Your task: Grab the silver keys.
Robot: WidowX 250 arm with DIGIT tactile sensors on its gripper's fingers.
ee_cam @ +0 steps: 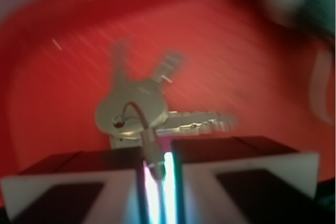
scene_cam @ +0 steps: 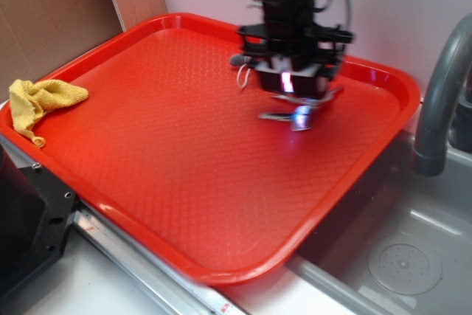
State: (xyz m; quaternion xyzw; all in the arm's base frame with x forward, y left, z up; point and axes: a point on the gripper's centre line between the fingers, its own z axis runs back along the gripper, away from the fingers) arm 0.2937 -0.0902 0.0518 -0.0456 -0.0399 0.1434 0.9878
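1. Nearest the wrist camera, the gripper (ee_cam: 157, 177) has its jaws drawn almost together, pinching the wire ring of the silver keys (ee_cam: 139, 111).
2. Keys dangle below the gripper (scene_cam: 299, 97), seemingly just above the red tray (scene_cam: 184, 182) — blur hides whether they clear it.
3. Grab looks made — only a secure lift remains.

Pale wall (scene_cam: 398, 5) behind, grey faucet (scene_cam: 442, 94) right, steel sink (scene_cam: 398, 256), brown board (scene_cam: 51, 12) left.
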